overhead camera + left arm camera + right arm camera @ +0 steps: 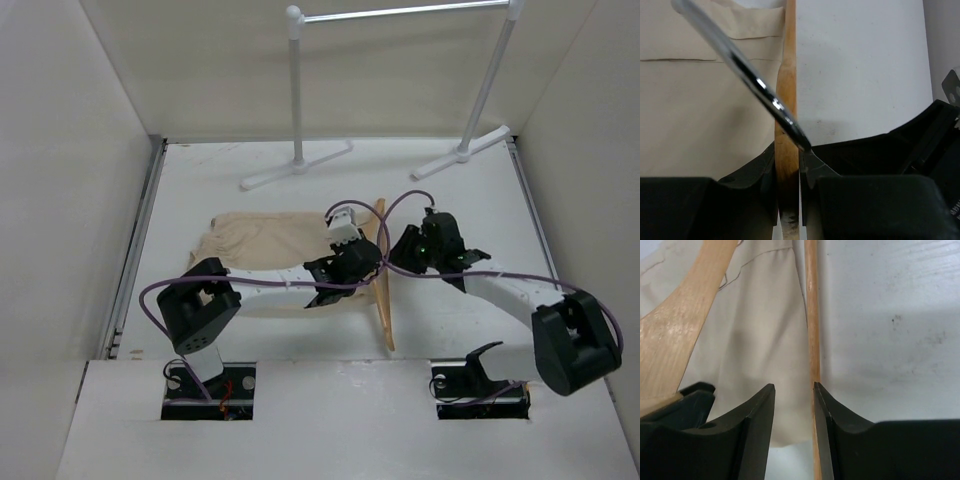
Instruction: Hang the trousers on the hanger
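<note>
**Q:** Left arm first. What is the left gripper (787, 167) doing?

**A:** Your left gripper is clamped on the hanger (384, 290). In the left wrist view both fingers press against the wooden body, with no gap on either side. The metal hook (747, 72) slants up and left from the fingertips, crossing over the cloth.

**Q:** And the right gripper (794, 390)?

**A:** Yours is partly open and grips nothing. The hanger's thin crossbar (812, 315) runs down along the inner edge of one finger (826, 435). The other finger stands apart from it, and cloth shows in the gap.

**Q:** Where are the hanger and the trousers?

**A:** The hanger lies near the middle of the white table (480, 200), its long side running away from your arm bases. The trousers (265, 240) lie spread flat to its left. Their right end reaches the hanger, and the cloth fills the space between the broad arm (670, 340) and the crossbar, lying beneath the wood. I cannot tell whether any cloth passes over the crossbar.

**Q:** Anything else on the table?

**A:** A white garment rack (297, 90) stands at the far edge, well apart from both grippers.
</note>
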Controlling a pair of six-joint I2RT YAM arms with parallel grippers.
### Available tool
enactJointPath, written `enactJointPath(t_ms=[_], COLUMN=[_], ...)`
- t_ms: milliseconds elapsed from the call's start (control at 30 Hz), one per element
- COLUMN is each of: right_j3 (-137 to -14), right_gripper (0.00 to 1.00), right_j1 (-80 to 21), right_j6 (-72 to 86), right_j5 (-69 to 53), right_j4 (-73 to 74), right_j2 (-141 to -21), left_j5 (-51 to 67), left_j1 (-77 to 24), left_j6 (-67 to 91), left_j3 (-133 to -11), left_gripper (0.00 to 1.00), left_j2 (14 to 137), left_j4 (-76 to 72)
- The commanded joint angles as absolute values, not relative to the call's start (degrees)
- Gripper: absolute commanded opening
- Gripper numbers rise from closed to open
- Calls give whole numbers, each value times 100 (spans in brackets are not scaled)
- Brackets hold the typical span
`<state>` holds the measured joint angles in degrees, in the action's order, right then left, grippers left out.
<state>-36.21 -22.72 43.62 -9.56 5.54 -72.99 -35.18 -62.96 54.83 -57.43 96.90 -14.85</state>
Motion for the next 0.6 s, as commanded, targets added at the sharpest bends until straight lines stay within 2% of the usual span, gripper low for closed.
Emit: enactJointPath(t_ms=[0, 300, 467, 567], right_j3=[-3867, -4201, -4263, -4184], right_gripper=[43, 44, 56, 59], right_j1=[-2394, -2535, -2649, -2702], right_j6=[4368, 4403, 4412, 4456], right_j5=[-993, -976, -730, -729], right_j4=[-491, -923, -827, -826], right_j2=[-7715, -8841, -9202, -9334], left_j5=[-3718, -3340, -3331, -3349], left_j1=[-6253, -6087, -6042, -5990], left_j6=[5844, 6161, 6161, 6161], left_j3=[-5582, -5405, -5388, -5291], left_gripper=[0, 0, 1, 1], left_j2=[9571, 9896, 9879, 9782], left_j4=[-2144, -2417, -2373, -2312])
